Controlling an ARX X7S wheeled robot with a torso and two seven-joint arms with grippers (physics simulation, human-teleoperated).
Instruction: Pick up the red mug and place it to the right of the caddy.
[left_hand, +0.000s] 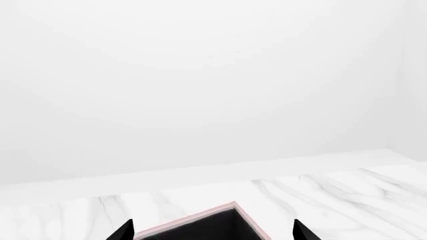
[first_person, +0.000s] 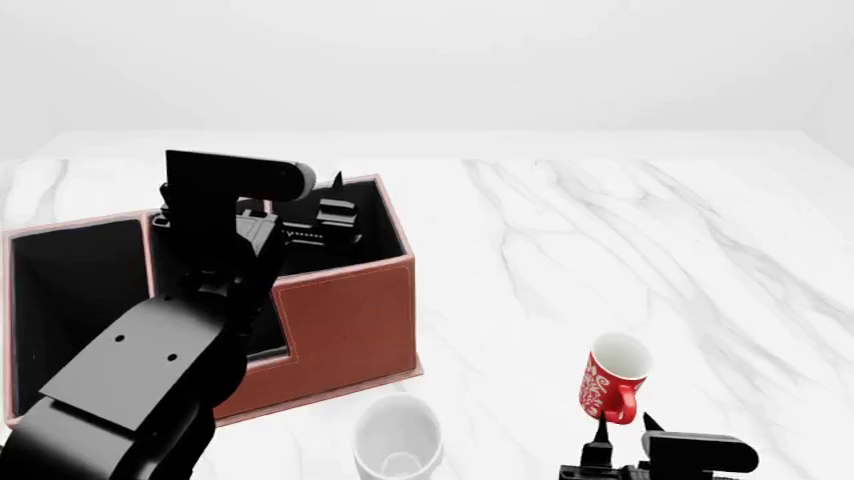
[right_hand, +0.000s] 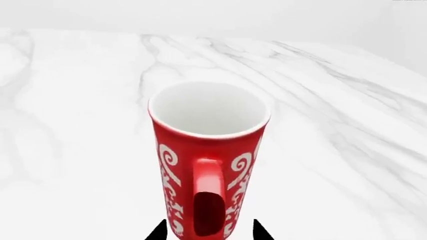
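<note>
Right pincer (right_hand: 207, 231) mostly cropped | red mug (right_hand: 208, 160) handle between tips, contact unclear

- The big reddish-brown leather-look caddy with black-lined compartments (first_person: 350, 318) sits at the left side of the white marble-look tabletop (first_person: 561, 250).
- The black left arm (first_person: 160, 360) reaches up and over the caddy, and its gripper (first_person: 334, 215) hangs above the back compartment. Can't really tell how the jaws stand, it's all black on black.
- The small tall red mug with white swirly patterning (first_person: 611, 378) stands upright well to the right of the caddy, handle facing the robot.
- The right gripper (first_person: 625, 425) is just behind the mug's handle, two dark fingertips (first_person: 603, 432) spread apart, not gripping anything.
- A plain white mug (first_person: 398, 440) sits near the caddy's front corner.
</note>
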